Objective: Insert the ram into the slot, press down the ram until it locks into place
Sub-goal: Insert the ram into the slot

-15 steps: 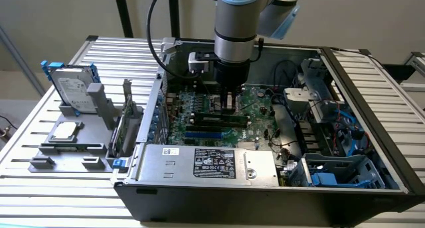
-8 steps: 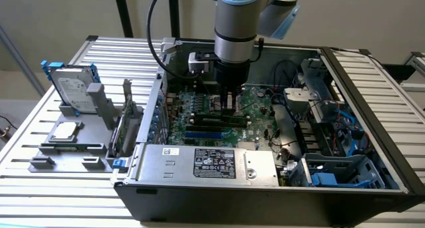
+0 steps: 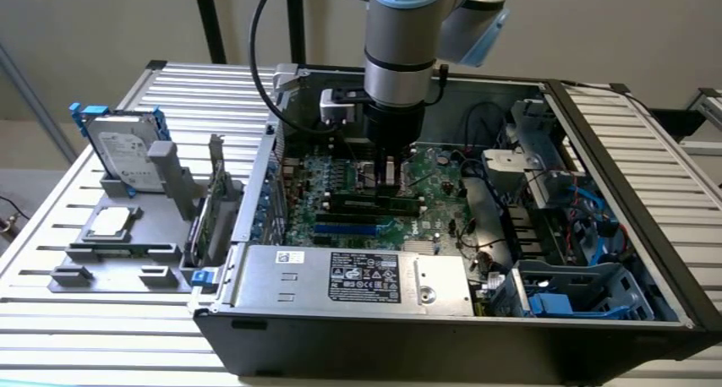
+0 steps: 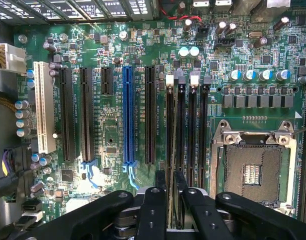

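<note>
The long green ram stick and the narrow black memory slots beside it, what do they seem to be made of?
The long green ram stick: probably fibreglass circuit board, with a matte green face and black chips in a row. The narrow black memory slots: they look like moulded plastic, dull black with fine ribbing inside. Their pale end clips also look like plastic, though the finish is hard to judge.

One ram point(image 4: 170, 150) sits among four parallel memory slots point(image 4: 193, 135). The board also carries one blue slot point(image 4: 127, 120), one white slot point(image 4: 43, 110) and one processor socket point(image 4: 253, 175). There is one gripper point(image 4: 170, 175), one hard drive point(image 3: 122, 150) and one power supply point(image 3: 361, 275).
</note>
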Tool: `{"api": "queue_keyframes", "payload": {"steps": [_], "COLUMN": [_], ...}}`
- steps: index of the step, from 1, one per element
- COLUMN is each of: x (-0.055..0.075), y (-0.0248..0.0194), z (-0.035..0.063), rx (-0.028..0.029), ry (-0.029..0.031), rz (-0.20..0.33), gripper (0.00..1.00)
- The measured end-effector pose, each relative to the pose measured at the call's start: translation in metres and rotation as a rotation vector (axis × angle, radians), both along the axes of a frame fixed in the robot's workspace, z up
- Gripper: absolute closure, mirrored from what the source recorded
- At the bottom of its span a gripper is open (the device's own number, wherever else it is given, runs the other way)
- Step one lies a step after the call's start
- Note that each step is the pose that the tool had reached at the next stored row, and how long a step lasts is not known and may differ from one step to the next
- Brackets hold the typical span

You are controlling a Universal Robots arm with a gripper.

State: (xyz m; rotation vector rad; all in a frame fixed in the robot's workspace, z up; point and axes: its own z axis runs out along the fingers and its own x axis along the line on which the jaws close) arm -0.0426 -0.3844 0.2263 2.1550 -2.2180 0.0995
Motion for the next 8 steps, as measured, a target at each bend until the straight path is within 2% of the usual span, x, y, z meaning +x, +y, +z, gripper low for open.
{"api": "queue_keyframes", "payload": {"steps": [8], "x": [0.0000], "y": [0.0000], "z": [0.0000], "rx": [0.0000], "ry": [0.0000], "rz": [0.000], "gripper": [0.79]}}
